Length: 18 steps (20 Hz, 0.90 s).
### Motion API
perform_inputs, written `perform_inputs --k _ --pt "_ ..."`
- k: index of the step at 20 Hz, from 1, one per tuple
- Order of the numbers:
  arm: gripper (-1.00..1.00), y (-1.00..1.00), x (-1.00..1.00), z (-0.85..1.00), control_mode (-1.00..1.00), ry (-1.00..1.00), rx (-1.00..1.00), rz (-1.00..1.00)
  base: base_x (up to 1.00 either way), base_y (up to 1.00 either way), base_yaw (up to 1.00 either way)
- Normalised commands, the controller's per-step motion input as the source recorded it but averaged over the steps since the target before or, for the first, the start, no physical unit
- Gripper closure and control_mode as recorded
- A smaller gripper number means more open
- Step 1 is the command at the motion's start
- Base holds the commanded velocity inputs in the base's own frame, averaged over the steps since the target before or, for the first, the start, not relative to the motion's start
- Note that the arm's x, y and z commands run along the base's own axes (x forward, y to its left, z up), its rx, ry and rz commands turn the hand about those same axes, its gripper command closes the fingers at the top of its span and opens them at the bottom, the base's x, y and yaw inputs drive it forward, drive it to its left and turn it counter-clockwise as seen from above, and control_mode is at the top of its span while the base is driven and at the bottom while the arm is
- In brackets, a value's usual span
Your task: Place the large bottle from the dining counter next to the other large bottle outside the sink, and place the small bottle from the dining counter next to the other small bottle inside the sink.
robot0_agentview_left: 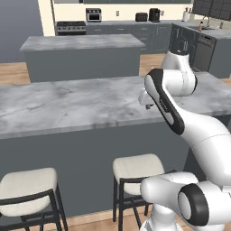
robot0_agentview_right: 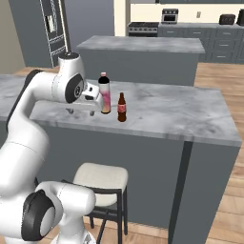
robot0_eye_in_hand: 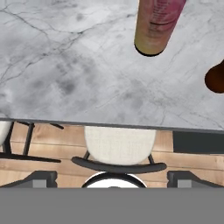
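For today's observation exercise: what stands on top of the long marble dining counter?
A tall pink-to-orange bottle and a small dark cola bottle stand upright on the grey-white marble counter. The white arm hides part of the top.

The dining desk [robot0_agentview_right: 181, 112] has a grey-white veined marble top on a dark grey base. On it the large bottle [robot0_agentview_right: 104, 97] is pink fading to yellow-orange at the base, with a light pink cap. At its 3 o'clock, the small cola bottle [robot0_agentview_right: 122, 108] is dark brown with a red label and cap. The stool [robot0_agentview_right: 101, 178] has a pale cushion on a black frame. The floor [robot0_agentview_right: 224, 209] is light wood planks.
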Motion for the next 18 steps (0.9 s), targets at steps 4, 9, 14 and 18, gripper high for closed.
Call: perform_inputs --k 4,9,14,18 --pt "-1.0 0.1 0.04 0.69 -1.0 -0.06 -0.05 0.03 0.0 0.0 0.0" --pt "-1.0 0.05 0.0 0.99 -1.0 0.01 -0.07 0.0 0.0 0.0 0.0" --pt "-1.0 0.0 0.0 0.78 -1.0 0.15 -0.03 0.0 0.0 0.0 0.0" --pt "-1.0 -0.04 0.0 0.77 -1.0 0.11 -0.03 -0.01 0.0 0.0 0.0"
